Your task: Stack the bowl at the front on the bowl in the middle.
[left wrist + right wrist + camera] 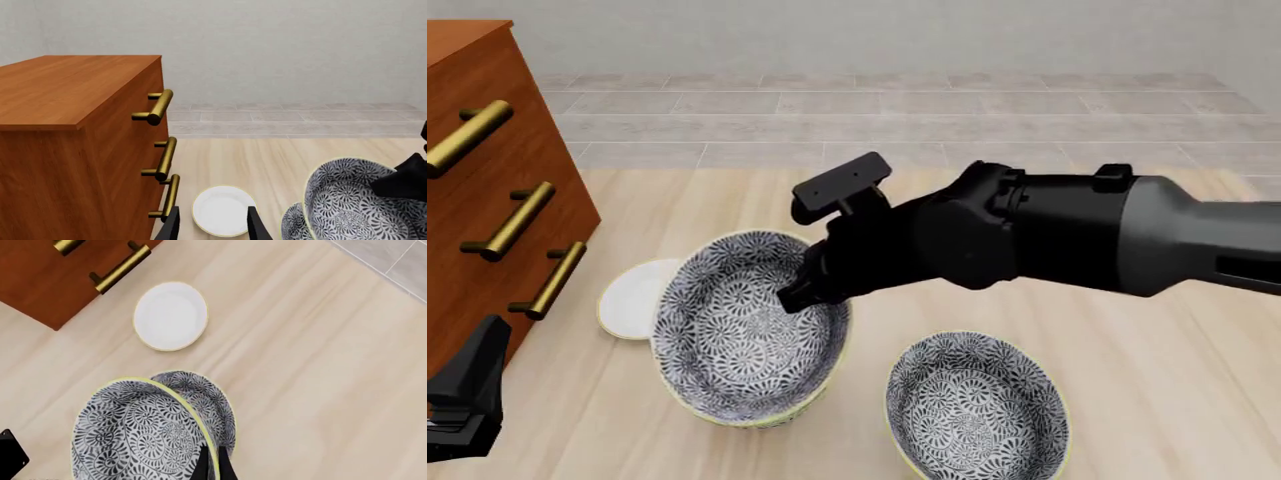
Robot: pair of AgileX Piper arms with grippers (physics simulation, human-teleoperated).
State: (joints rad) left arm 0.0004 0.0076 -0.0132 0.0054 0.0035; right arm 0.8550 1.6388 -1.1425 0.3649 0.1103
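Observation:
My right gripper [797, 293] is shut on the far rim of the bowl on the left [734, 340], a floral bowl with a pale yellow rim. That bowl hangs tilted, low over the bowl in the middle [754, 421], and mostly covers it. In the right wrist view the fingers [202, 466] pinch the rim of the held bowl [127, 435], and the lower bowl [215, 395] peeks out behind it. I cannot tell whether the two bowls touch. My left gripper [213, 227] is open and empty near the dresser, with the held bowl [353, 200] off to its side.
A third floral bowl [974, 410] stands at the front right. A small white plate [625, 298] lies between the bowls and the wooden dresser [481, 180], whose brass handles [507, 232] stick out toward the plate. The left gripper [467, 400] sits at the front left corner.

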